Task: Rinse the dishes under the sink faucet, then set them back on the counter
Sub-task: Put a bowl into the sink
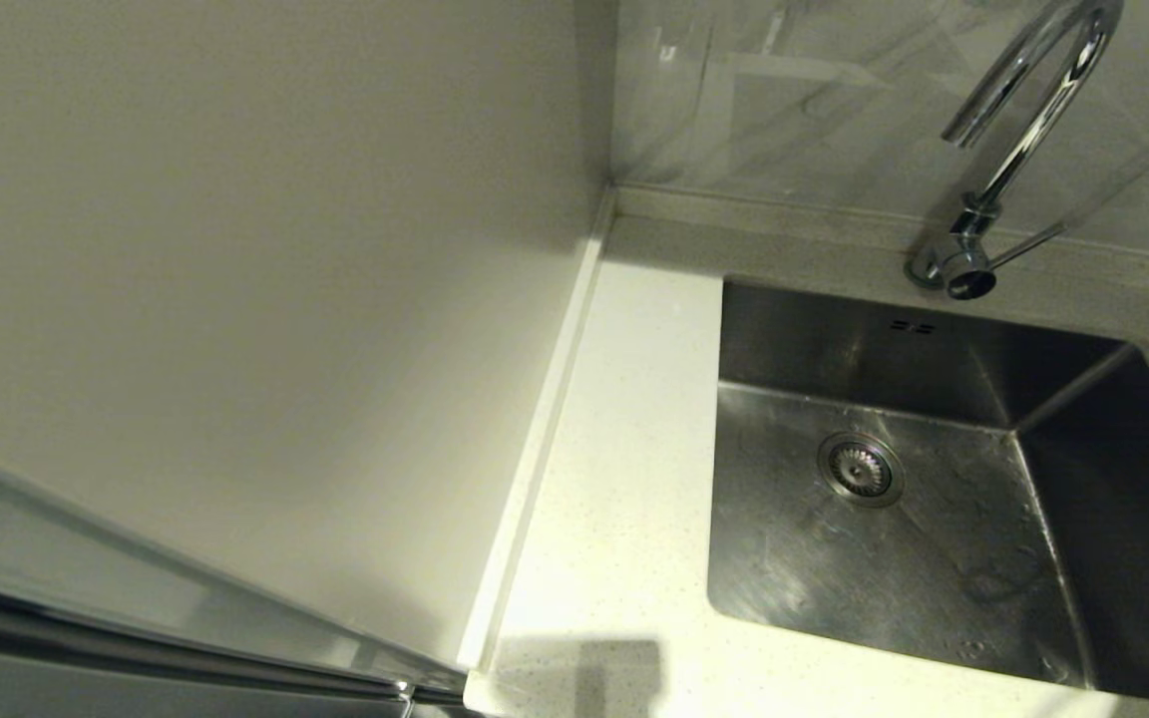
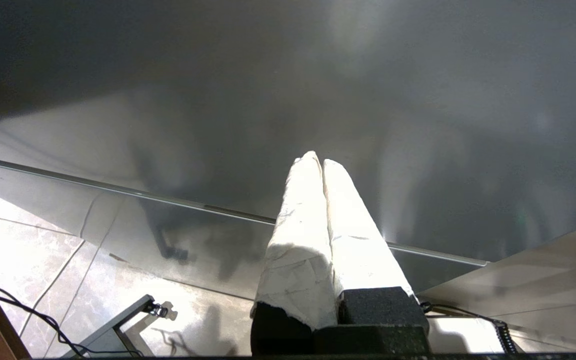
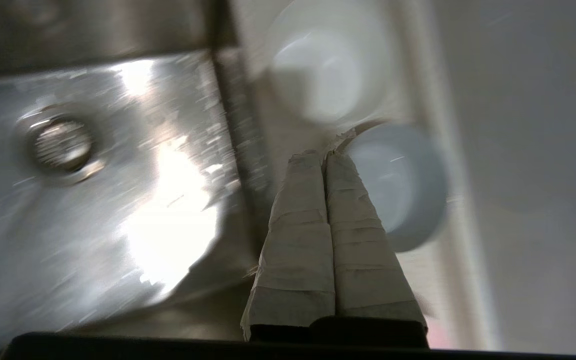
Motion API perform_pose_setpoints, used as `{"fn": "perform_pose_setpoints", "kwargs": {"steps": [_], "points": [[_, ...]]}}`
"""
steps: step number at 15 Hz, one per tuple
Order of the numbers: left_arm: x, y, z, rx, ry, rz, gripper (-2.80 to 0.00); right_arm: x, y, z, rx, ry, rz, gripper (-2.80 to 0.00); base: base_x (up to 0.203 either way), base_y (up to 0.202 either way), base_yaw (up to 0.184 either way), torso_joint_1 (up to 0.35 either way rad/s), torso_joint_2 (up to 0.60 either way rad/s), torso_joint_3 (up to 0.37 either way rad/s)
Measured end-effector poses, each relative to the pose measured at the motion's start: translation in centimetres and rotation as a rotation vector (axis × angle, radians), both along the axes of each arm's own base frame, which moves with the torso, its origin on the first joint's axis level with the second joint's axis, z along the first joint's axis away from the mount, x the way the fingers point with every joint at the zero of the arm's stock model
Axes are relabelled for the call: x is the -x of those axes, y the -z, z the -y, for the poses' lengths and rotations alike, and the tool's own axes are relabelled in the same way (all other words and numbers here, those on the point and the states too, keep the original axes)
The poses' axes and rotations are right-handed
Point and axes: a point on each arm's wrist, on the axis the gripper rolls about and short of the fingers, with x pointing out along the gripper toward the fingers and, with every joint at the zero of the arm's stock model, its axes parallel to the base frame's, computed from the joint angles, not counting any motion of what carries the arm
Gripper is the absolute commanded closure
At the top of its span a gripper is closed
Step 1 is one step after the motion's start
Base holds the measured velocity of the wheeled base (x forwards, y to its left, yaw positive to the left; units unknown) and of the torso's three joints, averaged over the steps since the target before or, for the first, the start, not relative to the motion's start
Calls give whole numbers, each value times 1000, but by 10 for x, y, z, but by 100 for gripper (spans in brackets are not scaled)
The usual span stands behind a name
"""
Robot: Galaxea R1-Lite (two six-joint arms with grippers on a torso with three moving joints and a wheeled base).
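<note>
the right gripper (image 3: pixel 324 156) hangs over the counter (image 3: pixel 273 125) strip beside the sink (image 3: pixel 118 200), fingers pressed together and holding nothing. two of the dishes sit on that strip: the pale blue bowl (image 3: pixel 408 190) just beyond and to one side of the fingertips, the white bowl (image 3: pixel 328 65) further on. the sink faucet (image 1: pixel 1023 120) arches over an empty basin. the left gripper (image 2: pixel 322 162) is parked away from the sink, also closed, so the right arm is far nearer.

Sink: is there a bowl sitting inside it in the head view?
No, the sink holds only its drain strainer; no bowl lies in the basin.
</note>
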Motion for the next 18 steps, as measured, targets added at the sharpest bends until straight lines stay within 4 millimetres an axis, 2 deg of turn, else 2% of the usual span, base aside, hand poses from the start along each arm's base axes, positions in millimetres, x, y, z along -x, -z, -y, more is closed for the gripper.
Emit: {"fn": "perform_pose_setpoints", "kwargs": {"steps": [4, 6, 7, 8, 12, 18], "points": [[0, 0, 0, 0, 0, 0, 0, -6, 6, 47, -297, -172, 13, 0, 0, 0, 0, 0, 0, 0], [0, 0, 0, 0, 0, 0, 0, -13, 13, 67, -342, -195, 2, 0, 0, 0, 0, 0, 0, 0], [0, 0, 0, 0, 0, 0, 0, -17, 17, 74, -334, -207, -13, -47, 0, 0, 0, 0, 0, 0], [0, 0, 0, 0, 0, 0, 0, -21, 22, 82, -320, -217, -32, -280, 0, 0, 0, 0, 0, 0], [0, 0, 0, 0, 0, 0, 0, -37, 31, 103, -211, -263, -52, -280, 0, 0, 0, 0, 0, 0], [0, 0, 0, 0, 0, 0, 0, -59, 47, 98, -127, -377, -96, -280, 0, 0, 0, 0, 0, 0]]}}
